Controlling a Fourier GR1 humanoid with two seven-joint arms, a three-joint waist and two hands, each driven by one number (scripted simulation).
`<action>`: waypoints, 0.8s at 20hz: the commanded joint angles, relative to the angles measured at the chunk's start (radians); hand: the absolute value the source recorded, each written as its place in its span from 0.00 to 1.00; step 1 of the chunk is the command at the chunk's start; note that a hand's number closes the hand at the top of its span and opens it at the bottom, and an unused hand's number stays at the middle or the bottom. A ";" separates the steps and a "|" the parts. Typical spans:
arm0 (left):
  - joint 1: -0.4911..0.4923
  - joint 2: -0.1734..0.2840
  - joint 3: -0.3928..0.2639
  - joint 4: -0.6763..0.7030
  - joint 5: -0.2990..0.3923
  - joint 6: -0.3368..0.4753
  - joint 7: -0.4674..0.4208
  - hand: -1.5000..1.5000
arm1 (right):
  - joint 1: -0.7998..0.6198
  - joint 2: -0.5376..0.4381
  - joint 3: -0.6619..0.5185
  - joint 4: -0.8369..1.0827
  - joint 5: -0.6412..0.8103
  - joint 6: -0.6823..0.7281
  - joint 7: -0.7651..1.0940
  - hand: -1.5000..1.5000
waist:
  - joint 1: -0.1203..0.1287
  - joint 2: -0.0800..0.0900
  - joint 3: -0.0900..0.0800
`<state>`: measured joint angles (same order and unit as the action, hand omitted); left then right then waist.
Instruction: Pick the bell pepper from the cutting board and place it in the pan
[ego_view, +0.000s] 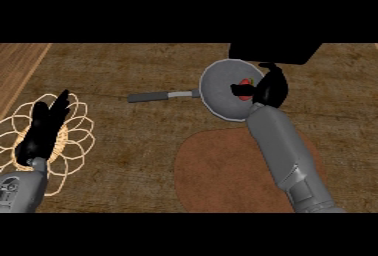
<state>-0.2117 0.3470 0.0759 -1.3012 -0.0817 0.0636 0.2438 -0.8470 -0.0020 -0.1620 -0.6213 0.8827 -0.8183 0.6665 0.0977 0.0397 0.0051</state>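
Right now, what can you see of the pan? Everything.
The pan is round, grey inside with a pale rim, metal by its look. It lies flat on the counter beyond the brown cutting board, its edge just short of the board's far edge. Its dark-gripped handle points left. The right hand is over its right side, holding the red bell pepper above the inside.

— Where's the bell pepper?
— Only a small red patch of it shows, with a touch of green, tucked inside the curled fingers of the right hand, over the pan's bowl.
— And the pan?
— Grey, round, pale-rimmed, lying beneath that hand, its dark handle pointing away from it to the left.
— The cutting board?
— A brown rounded slab, nearer than the hand, under the forearm.
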 joint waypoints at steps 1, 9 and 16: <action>-0.038 -0.002 -0.002 0.012 -0.002 -0.003 0.001 0.50 | -0.028 0.002 -0.026 0.097 -0.092 -0.134 -0.108 0.00 | 0.011 0.005 0.000; 0.024 0.004 0.009 0.018 -0.006 -0.003 -0.025 0.50 | -0.058 0.002 -0.105 0.096 -0.205 -0.289 -0.349 0.00 | 0.007 -0.004 0.000; 0.020 0.012 0.042 0.073 0.000 -0.002 -0.057 0.50 | -0.094 0.002 -0.139 0.122 -0.306 -0.432 -0.421 0.00 | -0.034 -0.019 -0.003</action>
<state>-0.2089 0.3496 0.0928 -1.2654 -0.0867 0.0628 0.2240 -0.9401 -0.0066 -0.2947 -0.5098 0.6427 -1.1148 0.2836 0.0821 0.0294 0.0031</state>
